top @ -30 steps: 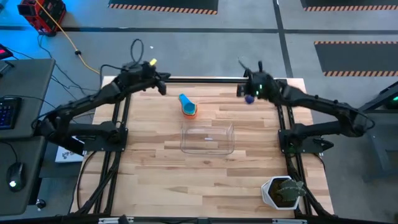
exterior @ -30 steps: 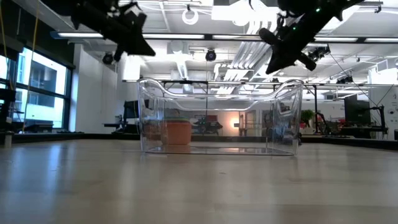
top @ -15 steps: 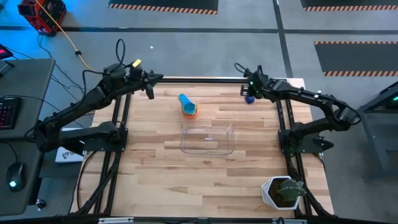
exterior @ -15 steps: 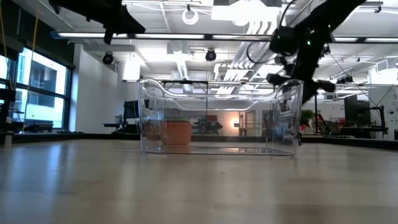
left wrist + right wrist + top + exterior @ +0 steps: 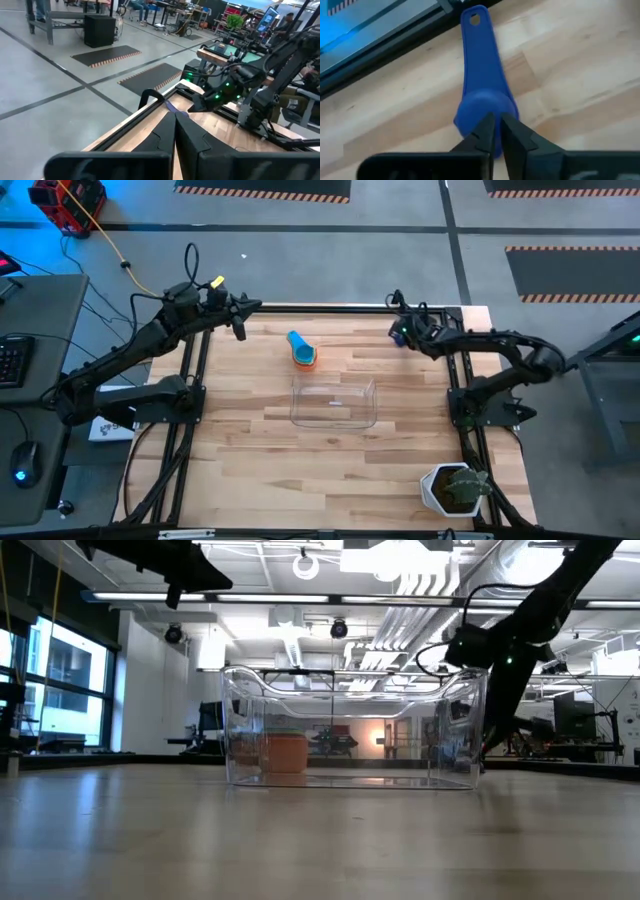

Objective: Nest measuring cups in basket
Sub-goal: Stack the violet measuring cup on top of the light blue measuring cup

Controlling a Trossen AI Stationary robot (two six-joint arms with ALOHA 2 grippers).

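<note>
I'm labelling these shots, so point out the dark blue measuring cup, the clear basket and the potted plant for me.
dark blue measuring cup (image 5: 479, 60): right wrist view, on its handle.
clear basket (image 5: 334, 402): high view, on its floor.
potted plant (image 5: 455, 489): high view, on the leaves above the white pot.

From my station, the right gripper (image 5: 494, 131) fingertips cover the near rim of the dark blue cup (image 5: 479, 75); they do not grip it.

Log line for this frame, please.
right gripper: shut above blue cup, table's far right corner | left gripper: shut, empty, far left | basket: empty
</note>
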